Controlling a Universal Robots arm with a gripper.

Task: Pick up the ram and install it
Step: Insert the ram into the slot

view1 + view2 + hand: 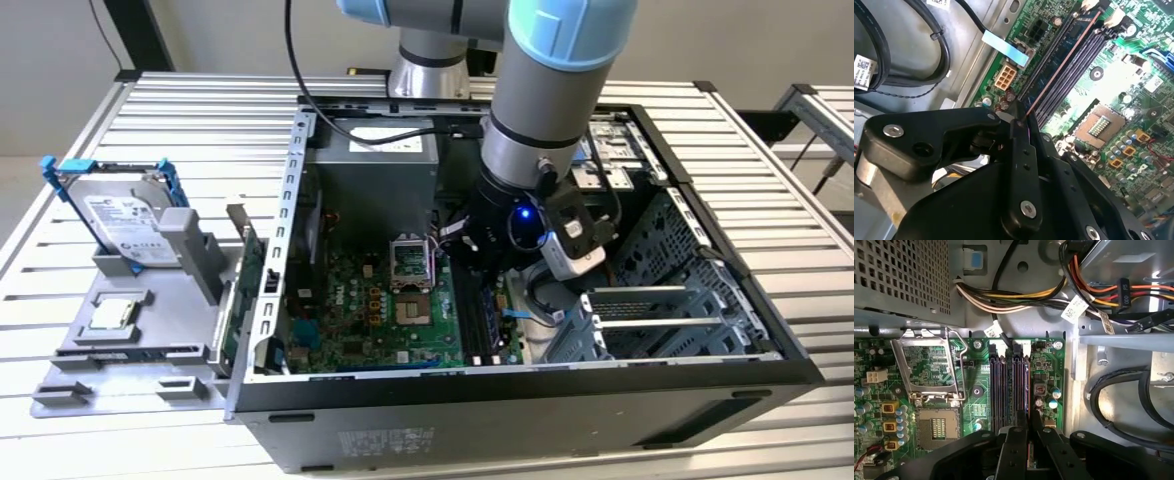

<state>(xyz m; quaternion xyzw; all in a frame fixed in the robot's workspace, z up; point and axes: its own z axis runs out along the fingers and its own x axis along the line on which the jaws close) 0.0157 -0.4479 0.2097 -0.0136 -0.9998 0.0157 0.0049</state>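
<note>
My gripper point(505, 285) is down inside the open computer case point(534, 400), over the black memory slots point(475, 320) of the green motherboard point(360, 310). In both wrist views the gripper point(1021, 120) point(1029, 422) is shut on the ram point(1061, 62) point(1028, 390), a thin dark stick seen edge-on. The ram runs parallel to the slots point(1079, 65) point(1006, 385), along the one nearest the board's edge. Whether it sits in that slot or just above it I cannot tell. The black fingers point(1014, 450) hide its near end.
On a grey tray point(134, 345) at the exterior view's left stand a silver hard drive point(127, 215) in a blue bracket and a small square chip point(114, 312). An open processor socket point(929, 370) lies beside the slots. Cable bundles point(1019, 297), the power supply point(374, 170) and a drive cage point(667, 300) crowd the case.
</note>
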